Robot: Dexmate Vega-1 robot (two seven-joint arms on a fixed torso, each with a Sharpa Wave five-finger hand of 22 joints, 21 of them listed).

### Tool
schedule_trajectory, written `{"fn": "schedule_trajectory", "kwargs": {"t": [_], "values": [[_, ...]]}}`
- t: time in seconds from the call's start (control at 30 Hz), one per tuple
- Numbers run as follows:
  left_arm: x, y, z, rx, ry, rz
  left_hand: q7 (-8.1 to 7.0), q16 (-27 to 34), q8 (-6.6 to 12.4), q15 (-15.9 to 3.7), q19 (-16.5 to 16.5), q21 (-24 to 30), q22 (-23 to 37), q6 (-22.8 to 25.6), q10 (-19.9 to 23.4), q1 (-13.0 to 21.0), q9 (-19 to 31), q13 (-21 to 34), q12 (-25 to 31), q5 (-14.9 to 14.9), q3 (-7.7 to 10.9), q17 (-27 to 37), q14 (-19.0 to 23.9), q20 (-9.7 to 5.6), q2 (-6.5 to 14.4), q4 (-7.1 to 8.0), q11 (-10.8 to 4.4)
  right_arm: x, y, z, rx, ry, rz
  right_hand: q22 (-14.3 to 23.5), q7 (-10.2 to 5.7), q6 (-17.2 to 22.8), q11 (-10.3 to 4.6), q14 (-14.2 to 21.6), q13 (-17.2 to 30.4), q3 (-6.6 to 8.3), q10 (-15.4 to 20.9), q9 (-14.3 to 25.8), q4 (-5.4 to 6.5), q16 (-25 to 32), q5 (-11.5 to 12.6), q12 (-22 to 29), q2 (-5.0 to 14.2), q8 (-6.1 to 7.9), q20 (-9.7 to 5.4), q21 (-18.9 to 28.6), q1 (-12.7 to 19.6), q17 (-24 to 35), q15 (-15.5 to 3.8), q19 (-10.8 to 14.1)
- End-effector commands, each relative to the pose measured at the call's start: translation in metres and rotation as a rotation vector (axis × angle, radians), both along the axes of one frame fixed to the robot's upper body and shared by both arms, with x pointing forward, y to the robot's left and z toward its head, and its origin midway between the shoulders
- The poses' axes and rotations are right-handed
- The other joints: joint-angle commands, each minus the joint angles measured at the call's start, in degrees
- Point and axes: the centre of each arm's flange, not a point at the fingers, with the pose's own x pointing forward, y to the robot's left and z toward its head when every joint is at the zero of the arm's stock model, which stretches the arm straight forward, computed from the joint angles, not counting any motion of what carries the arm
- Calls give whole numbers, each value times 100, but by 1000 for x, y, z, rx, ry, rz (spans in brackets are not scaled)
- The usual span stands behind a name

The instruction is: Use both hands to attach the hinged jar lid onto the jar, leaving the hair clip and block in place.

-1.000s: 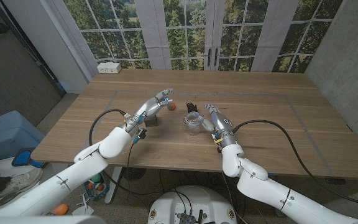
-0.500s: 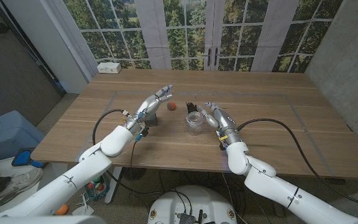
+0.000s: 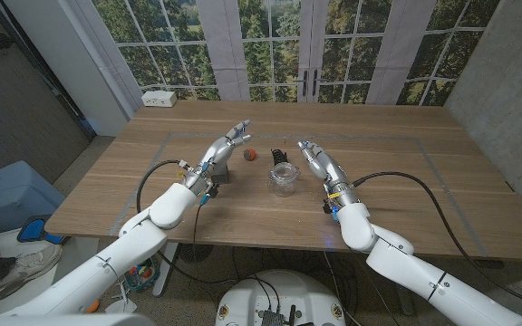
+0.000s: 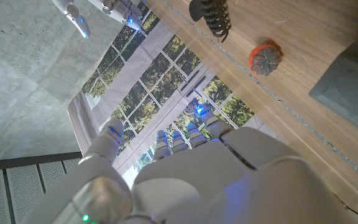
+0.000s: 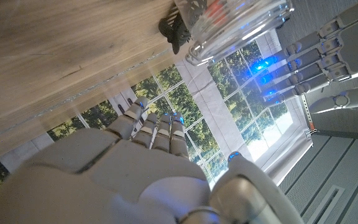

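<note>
Standing at the wooden table (image 3: 397,195), I held both hands raised and open on either side of the clear glass jar (image 3: 283,179), which sat upright near the centre of the head view's frame. My left hand (image 3: 226,148) hovered at centre-left of that frame, fingers spread and grasping nothing. My right hand (image 3: 318,164) hovered just right of the jar, fingers extended and apart, likewise holding nothing and not touching the glass.

The jar's lid appeared to rest on or at its mouth, though I could not tell from the frames whether it was latched. A black hair clip (image 3: 278,155) lay on the wood just above the jar in the head view, close to it but apart. A small orange-red ball-like object (image 3: 251,155) sat left of the clip, between it and my left fingertips. A grey block (image 3: 220,175) stood beneath my left hand, partly hidden by it.

In the left wrist view, the hair clip (image 4: 211,15), the orange object (image 4: 265,58) and a corner of the block (image 4: 350,79) all lay apart on the wood. In the right wrist view, the jar (image 5: 229,22) stood beyond my released fingers (image 5: 157,127), with the left hand (image 5: 325,59) showing past it.
</note>
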Motion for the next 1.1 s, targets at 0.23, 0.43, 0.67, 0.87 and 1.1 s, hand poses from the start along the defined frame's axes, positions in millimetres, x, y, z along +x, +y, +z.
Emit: {"fn": "schedule_trajectory", "kwargs": {"t": [0.23, 0.43, 0.67, 0.87, 1.1], "values": [[10, 0, 11, -147, 44, -130, -14, 68, 104, -421, 131, 9, -7, 104, 114, 1, -9, -1, 111, 27, -71, 2, 33, -170, 168, -56, -62, 0, -22, 14, 156, -9, 191, -7, 1, 25, 25, 64, 0, 38, 57, -7, -24, -20, 55, 20, 66, -5, -101, 39, -29, -28, -123, 120], [14, -1, 17, -205, 32, -159, -25, 90, 136, -429, 205, 22, -10, 217, 201, 20, -11, -3, 136, 32, -84, -2, 117, -164, 172, -87, -69, -1, -32, 21, 210, -23, 229, -14, 16, 126, 49, 153, -7, 87, 115, -10, -90, -20, 76, 34, 90, 24, -94, 59, 23, -73, -104, 206], [17, -5, 25, -256, 8, -163, -39, 96, 151, -454, 239, 21, -11, 306, 269, 41, -12, -4, 149, 37, -84, -2, 173, -160, 198, -104, -58, -1, -45, 28, 273, -26, 275, -20, -6, 456, 49, 344, -15, 155, 331, -14, -156, -1, 84, 88, 123, 102, -116, 101, 55, -131, -120, 400], [21, -3, 27, -294, 35, -165, -33, 98, 154, -441, 271, 24, -12, 359, 295, 56, -13, -5, 148, 43, -70, 4, 197, -147, 255, -95, -46, 1, -59, 32, 337, -24, 307, -21, -11, 499, 65, 394, -18, 199, 373, -14, -185, -2, 86, 91, 159, 99, -127, 105, 90, -151, -138, 450], [23, 1, 27, -346, 58, -185, 27, 126, 147, -398, 316, 18, -4, 509, 421, 98, -11, -7, 161, 76, 82, 52, 259, -73, 567, 145, -33, 8, -73, 34, 421, -26, 351, -22, -35, 508, 48, 424, -21, 296, 399, -15, -224, -14, 94, 83, 266, 77, -164, 101, 159, -172, -170, 487]]}}
